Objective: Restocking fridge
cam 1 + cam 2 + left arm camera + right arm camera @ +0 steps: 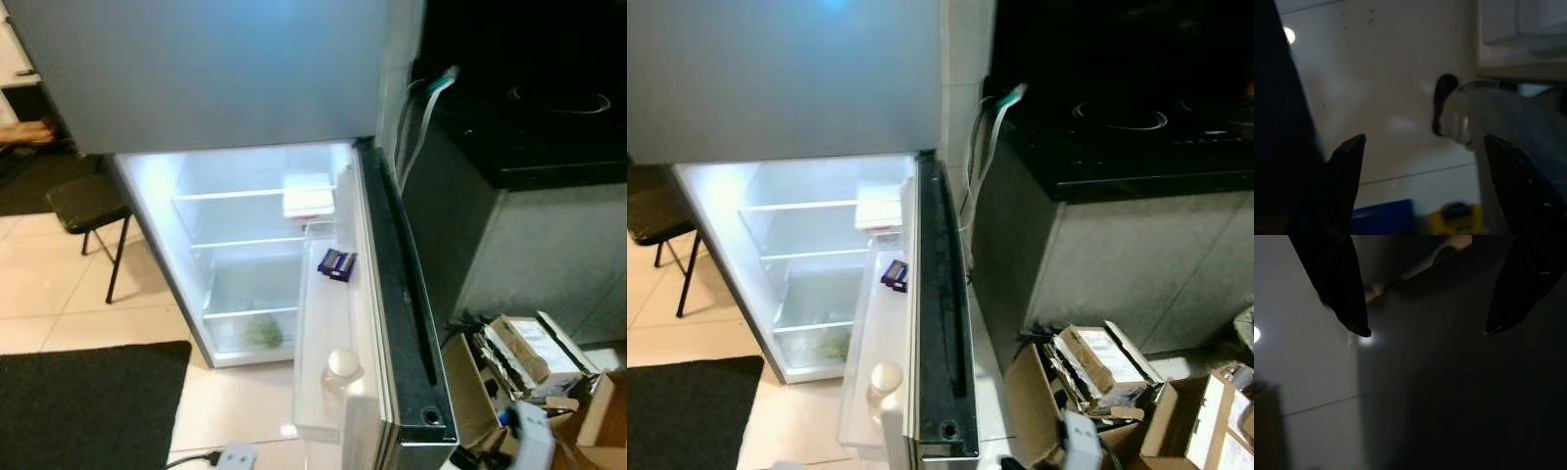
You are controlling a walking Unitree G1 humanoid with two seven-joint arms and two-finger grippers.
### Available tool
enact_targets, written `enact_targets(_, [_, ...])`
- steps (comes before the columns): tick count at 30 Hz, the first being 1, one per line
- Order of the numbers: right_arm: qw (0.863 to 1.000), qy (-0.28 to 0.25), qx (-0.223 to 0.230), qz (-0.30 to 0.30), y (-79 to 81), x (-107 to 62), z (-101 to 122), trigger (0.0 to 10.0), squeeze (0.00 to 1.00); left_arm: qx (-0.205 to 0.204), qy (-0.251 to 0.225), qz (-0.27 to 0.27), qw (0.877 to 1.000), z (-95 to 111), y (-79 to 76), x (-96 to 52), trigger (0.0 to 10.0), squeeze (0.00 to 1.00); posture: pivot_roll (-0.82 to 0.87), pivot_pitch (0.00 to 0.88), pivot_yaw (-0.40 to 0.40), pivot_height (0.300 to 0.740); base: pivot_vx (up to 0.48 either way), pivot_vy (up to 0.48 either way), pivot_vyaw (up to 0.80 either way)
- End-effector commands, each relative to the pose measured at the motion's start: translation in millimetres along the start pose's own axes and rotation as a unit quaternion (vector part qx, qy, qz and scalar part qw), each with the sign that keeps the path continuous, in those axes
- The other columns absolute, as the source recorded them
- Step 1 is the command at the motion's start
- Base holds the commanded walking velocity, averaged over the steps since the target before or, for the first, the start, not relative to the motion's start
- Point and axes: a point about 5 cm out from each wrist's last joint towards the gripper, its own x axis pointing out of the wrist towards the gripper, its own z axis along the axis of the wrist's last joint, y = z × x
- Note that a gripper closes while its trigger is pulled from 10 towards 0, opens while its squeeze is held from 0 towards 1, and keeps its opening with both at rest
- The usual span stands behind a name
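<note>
The fridge (245, 78) stands ahead with its lower compartment lit and its door (392, 323) swung out toward me. A white box (308, 195) lies on an upper shelf. Some green produce (263, 333) sits in the bottom drawer. The door rack holds a dark blue carton (336, 263) and a bottle with a white cap (343, 364). My left gripper (1423, 139) hangs open over pale floor tiles, with a blurred grey shape (1508, 132) beside one finger. My right gripper (1426, 332) hangs open above dark floor.
A black stool (86, 203) stands left of the fridge and a black mat (88, 401) lies before it. A dark counter with a hob (1136, 127) is on the right. Open cardboard boxes (1097, 372) clutter the floor below it. Part of my left arm shows at the bottom edge.
</note>
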Motion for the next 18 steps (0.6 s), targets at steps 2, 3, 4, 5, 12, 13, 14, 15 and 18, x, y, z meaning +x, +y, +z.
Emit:
enact_targets(2, [1.000,0.000,0.003,-0.009,-2.0,-1.0,-0.5,10.0,0.00,0.001,0.015,-0.001,1.000,-8.5,-1.1,-0.7,10.0,0.00,-0.04,0.000,-0.016,0.738,0.000,0.000,0.68])
enact_targets(3, [1.000,0.000,0.003,-0.009,-2.0,-1.0,-0.5,10.0,0.00,0.001,0.015,-0.001,1.000,-8.5,-1.1,-0.7,10.0,0.00,-0.04,0.000,-0.016,0.738,0.000,0.000,0.68])
enact_targets(4, [1.000,0.001,0.007,-0.013,-3.7,-2.8,-4.0,10.0,0.00,0.001,0.015,-0.003,1.000,-7.4,-3.7,0.1,10.0,0.00,-0.04,0.000,-0.015,0.738,0.000,0.000,0.68])
enact_targets(5, [1.000,0.002,0.009,-0.014,-4.4,-3.6,-5.6,10.0,0.00,0.002,0.014,-0.004,1.000,-6.7,-5.2,0.5,10.0,0.00,-0.04,0.000,-0.013,0.738,0.000,0.000,0.68])
enact_targets(12, [0.999,-0.007,0.016,-0.028,-7.0,-4.9,-5.5,10.0,0.00,0.003,0.013,-0.005,1.000,-5.0,-7.9,1.3,10.0,0.00,-0.04,0.000,-0.012,0.738,0.000,0.000,0.61])
enact_targets(13, [0.999,-0.008,0.018,-0.028,-7.0,-4.7,-4.9,10.0,0.00,0.003,0.013,-0.005,1.000,-4.9,-8.0,1.4,10.0,0.00,-0.04,0.000,-0.012,0.738,0.000,0.000,0.00])
enact_targets(14, [0.999,-0.009,0.018,-0.028,-6.8,-4.6,-4.6,10.0,0.00,0.002,0.013,-0.005,1.000,-4.9,-8.0,1.4,10.0,0.00,-0.04,0.000,-0.012,0.738,0.000,0.000,0.00])
enact_targets(15, [0.999,-0.010,0.016,-0.027,-6.7,-4.5,-4.0,10.0,0.00,0.002,0.013,-0.005,1.000,-4.9,-8.0,1.4,10.0,0.00,-0.04,0.000,-0.012,0.738,0.000,0.000,0.00])
enact_targets(18, [1.000,-0.011,0.012,-0.025,-6.1,-4.0,-2.7,10.0,0.00,0.001,0.013,-0.005,1.000,-5.2,-8.0,1.3,10.0,0.00,-0.04,0.000,-0.013,0.738,0.000,0.000,0.21])
